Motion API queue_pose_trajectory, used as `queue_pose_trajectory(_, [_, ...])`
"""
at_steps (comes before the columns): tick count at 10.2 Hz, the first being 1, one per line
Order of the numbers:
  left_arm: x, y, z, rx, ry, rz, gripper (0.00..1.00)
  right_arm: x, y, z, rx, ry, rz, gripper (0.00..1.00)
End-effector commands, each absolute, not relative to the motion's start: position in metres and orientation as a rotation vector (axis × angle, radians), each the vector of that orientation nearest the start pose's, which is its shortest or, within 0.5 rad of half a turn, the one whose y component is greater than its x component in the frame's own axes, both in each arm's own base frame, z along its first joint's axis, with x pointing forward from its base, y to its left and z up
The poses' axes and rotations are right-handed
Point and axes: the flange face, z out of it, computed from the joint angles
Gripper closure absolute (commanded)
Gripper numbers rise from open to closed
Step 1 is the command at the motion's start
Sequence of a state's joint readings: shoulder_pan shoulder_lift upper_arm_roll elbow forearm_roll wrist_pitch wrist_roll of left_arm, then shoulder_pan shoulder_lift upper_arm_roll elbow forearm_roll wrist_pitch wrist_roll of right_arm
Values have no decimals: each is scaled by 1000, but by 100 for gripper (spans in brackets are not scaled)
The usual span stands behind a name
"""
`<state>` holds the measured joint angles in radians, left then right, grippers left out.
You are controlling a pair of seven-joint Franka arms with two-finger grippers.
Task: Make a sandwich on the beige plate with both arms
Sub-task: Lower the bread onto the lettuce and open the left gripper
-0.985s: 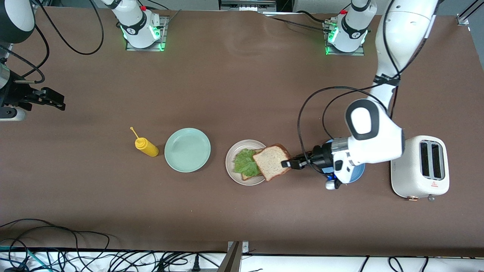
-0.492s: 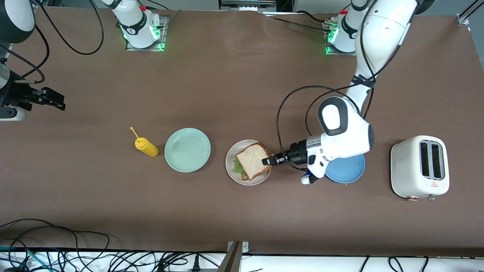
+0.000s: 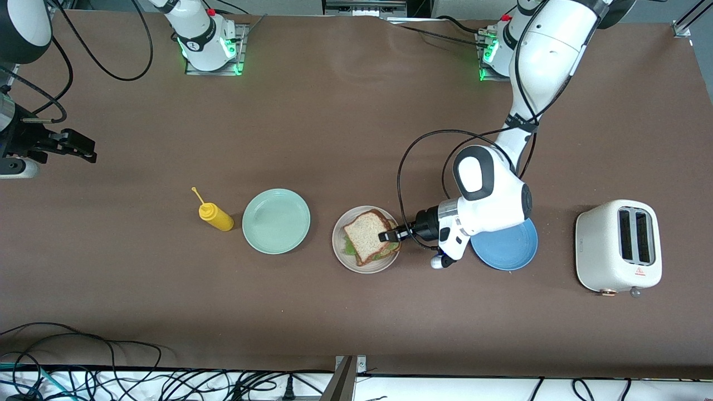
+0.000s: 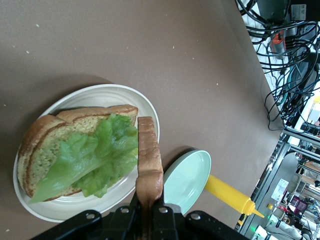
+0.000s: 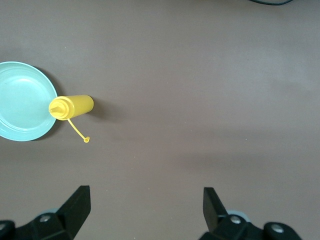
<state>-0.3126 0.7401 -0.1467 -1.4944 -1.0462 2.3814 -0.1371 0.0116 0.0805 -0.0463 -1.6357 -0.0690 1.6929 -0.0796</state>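
My left gripper (image 3: 388, 235), at frame centre, is clamped on the top bread slice (image 3: 367, 235) by its edge, held over the lettuce (image 4: 90, 160) and bottom slice on the beige plate (image 3: 342, 257), while my right gripper (image 3: 83, 153) waits, jaws apart, upper left.

Both arms (image 3: 548, 50) are glossy white shells with dark grey joint bands, and each base (image 3: 209, 42) glows green with a little red button on top. Black cables loop off the left arm's wrist. Each black end effector (image 5: 145, 207) has chunky angular fingers with silver screws.
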Motion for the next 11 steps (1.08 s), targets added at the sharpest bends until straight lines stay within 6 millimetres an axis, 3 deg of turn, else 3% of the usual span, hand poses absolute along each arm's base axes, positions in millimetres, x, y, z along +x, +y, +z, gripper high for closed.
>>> queue_pose_trajectory(1, [661,-315,245,2216,539,-152,100,581,-24,565,-3223,-86,29,0])
queue_pose_trajectory(3, [660,-318,238,2226,552,-128,100,581,-24,565,-3223,-86,31,0])
queue_pose_trajectory(4, [661,-318,240,2225,553,-124,90,581,-24,565,-3223,-86,31,0])
queue_pose_trajectory(6, [661,-316,238,2258,525,-116,53,582,-24,565,-3222,-81,24,0])
queue_pose_trajectory(8, [663,-312,239,2262,525,-109,34,582,-22,565,-3220,-76,23,0])
queue_pose_trajectory(9, [665,-309,238,2261,533,-106,0,581,-21,564,-3218,-78,33,0])
queue_pose_trajectory(11, [669,-300,236,2262,548,-101,0,581,-23,564,-3218,-85,33,0])
